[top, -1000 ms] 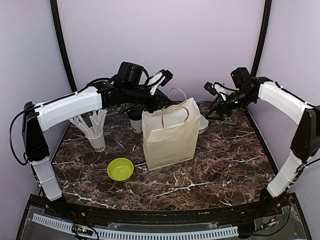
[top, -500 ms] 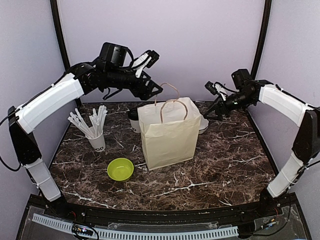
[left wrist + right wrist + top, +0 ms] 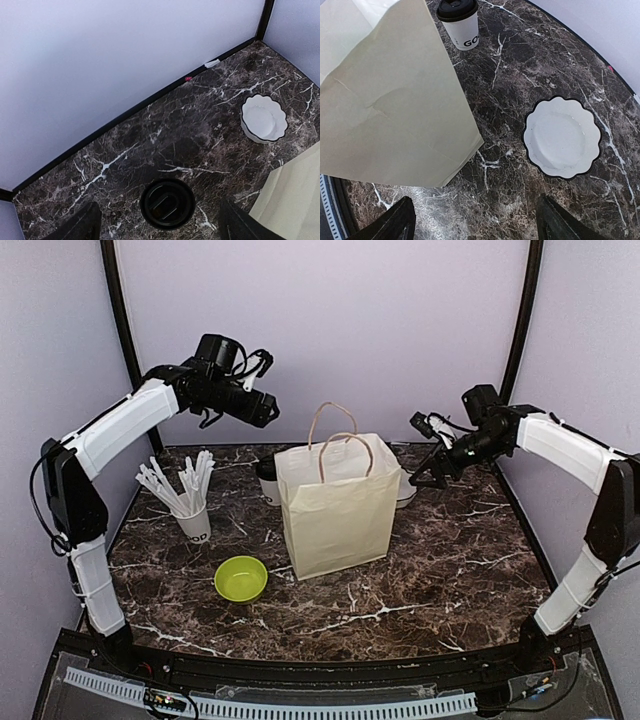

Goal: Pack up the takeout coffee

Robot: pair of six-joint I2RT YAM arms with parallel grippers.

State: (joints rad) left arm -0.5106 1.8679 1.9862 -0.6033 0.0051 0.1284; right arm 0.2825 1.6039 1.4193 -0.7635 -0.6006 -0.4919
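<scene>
Your left gripper [image 3: 260,408] has risen from the paper bag [image 3: 335,510] and swung back left; its jaws stand wide and empty. One coffee cup [image 3: 463,36] stands upright on the table [image 3: 200,135] just behind the bag's left corner, nearly under that gripper. No second coffee cup shows; it may sit inside the bag. Expect thin paper walls that dent, a lid [image 3: 167,204] that can pop, and liquid weight. Take it mid-body, gently. Your right gripper [image 3: 476,225] hangs wide and empty above the scalloped plate [image 3: 562,137].
</scene>
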